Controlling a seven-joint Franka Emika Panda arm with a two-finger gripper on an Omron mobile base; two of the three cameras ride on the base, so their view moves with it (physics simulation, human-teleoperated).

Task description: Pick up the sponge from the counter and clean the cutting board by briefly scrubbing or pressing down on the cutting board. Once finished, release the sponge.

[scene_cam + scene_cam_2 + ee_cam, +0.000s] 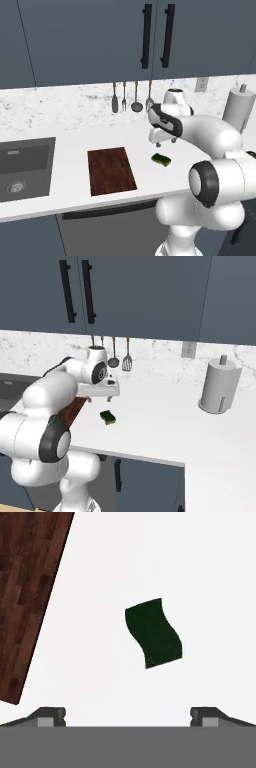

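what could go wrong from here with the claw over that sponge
1. The sponge is small and lies skewed between the fingertips of the open claw, so a straight descent may pinch a corner and let it slip.
2. It lies on the bare counter, apart from the cutting board; a bad close could push it away.
3. The carry to the board is sideways; a shallow grip might drop it short.

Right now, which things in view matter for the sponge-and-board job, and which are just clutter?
For the job:
- sponge, lying on the counter
- cutting board, left of the sponge, apart from it
- tool, open, above the sponge

Lying about:
- sink
- paper towel roll
- hanging utensils on the backsplash
- wall outlet
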